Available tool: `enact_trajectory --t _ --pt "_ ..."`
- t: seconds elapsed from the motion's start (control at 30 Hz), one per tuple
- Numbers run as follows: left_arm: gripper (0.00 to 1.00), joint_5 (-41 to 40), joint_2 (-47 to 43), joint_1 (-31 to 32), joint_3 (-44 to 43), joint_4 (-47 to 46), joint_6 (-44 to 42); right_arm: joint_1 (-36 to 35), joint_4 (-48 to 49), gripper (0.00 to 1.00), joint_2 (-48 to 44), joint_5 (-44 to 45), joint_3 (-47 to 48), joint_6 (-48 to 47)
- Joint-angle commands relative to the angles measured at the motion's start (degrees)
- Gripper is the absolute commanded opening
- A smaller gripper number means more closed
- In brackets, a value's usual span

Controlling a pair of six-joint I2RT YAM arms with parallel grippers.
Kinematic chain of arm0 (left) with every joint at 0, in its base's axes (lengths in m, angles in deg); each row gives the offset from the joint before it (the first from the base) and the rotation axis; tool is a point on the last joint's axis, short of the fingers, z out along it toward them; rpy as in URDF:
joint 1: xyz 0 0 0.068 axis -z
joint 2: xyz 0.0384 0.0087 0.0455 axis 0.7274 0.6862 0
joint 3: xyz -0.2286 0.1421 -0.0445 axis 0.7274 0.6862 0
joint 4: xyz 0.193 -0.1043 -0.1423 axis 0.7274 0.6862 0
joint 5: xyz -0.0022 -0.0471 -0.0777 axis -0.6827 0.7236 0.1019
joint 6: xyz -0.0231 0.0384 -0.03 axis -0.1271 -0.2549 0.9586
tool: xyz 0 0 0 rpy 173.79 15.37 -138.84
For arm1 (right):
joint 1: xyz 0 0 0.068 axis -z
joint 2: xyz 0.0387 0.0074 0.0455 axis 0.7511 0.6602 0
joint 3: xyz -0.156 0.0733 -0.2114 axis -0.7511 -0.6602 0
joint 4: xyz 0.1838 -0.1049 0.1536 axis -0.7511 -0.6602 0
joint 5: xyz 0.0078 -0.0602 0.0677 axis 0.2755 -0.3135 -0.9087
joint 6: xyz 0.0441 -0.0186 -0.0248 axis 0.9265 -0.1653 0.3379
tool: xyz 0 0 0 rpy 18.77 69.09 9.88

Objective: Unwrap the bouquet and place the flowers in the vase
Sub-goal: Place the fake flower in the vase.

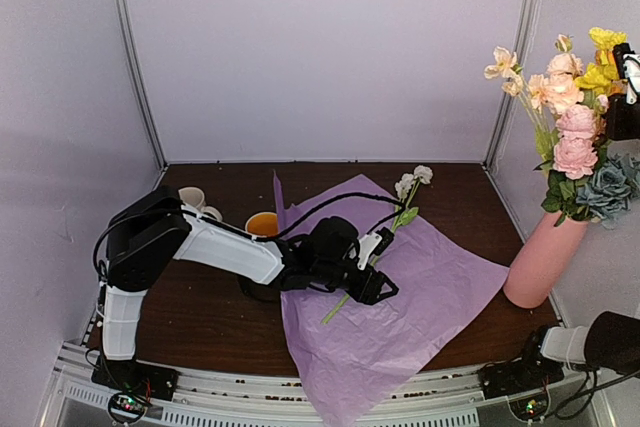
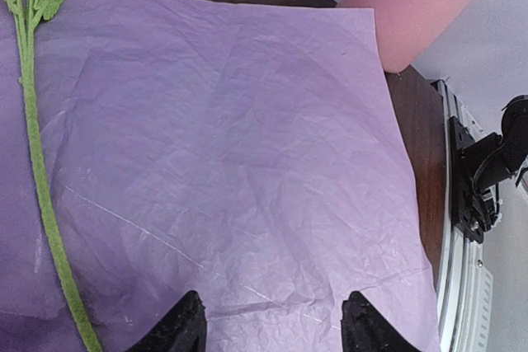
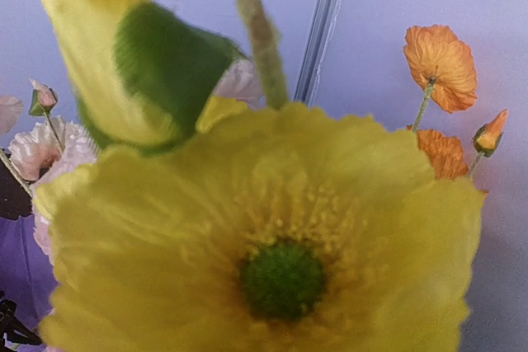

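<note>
The dark brown table (image 1: 200, 317) sits inside a pale lilac-white booth. Its back wall (image 1: 320, 47) is plain and framed by metal posts (image 1: 135, 57) at the corners, and a perforated rail (image 1: 300, 402) runs along the near edge. Across the middle lies the lilac tissue paper (image 1: 420, 297), opened flat and creased, one corner reaching out over the rail. My left gripper (image 1: 380, 287) hovers low over that sheet with its jaws apart and nothing between them. Just beside it a single white-flowered stem (image 1: 400, 215) lies on the paper. Some mugs (image 1: 192, 197) stand at the back left. The pink vase (image 1: 540, 262) stands at the table's right edge, just off the paper, and holds a full bunch of flowers (image 1: 575, 127). My right gripper (image 1: 627, 67) is up among them, close to a yellow bloom (image 3: 280, 261), with its jaws closed; whether they pinch a stem I cannot tell.
</note>
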Motion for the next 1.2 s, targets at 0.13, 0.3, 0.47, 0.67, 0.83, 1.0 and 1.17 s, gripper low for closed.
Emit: enact_trajectory --t 0.13,0.3,0.47,0.67,0.83,1.0,1.17 --pt "0.58 0.2 -0.8 0.3 0.4 -2.0 -0.3 0.5 0.6 0.00 -0.9 5.3 -7.4 -0.1" --pt "0.58 0.2 -0.9 0.3 0.5 -1.9 -0.3 0.5 -0.9 0.00 0.0 5.8 -10.1 -0.5" --pt "0.58 0.2 -1.0 0.4 0.6 -2.0 -0.1 0.5 -0.1 0.00 -1.5 6.0 -13.6 -1.0" --pt "0.58 0.2 -1.0 0.4 0.8 -2.1 0.0 0.5 0.2 0.00 -3.1 6.7 -16.5 -1.8" --pt "0.58 0.3 -1.1 0.4 1.0 -2.3 0.1 0.5 -0.3 0.00 -3.6 7.1 -16.9 -2.0" --pt "0.58 0.2 -1.5 0.4 1.7 -2.9 0.2 0.5 -0.7 0.10 -4.7 7.0 -14.6 -1.7" --pt "0.58 0.2 -1.7 0.4 2.0 -3.1 0.3 0.6 0.1 0.27 -7.3 6.4 -9.7 -0.8"
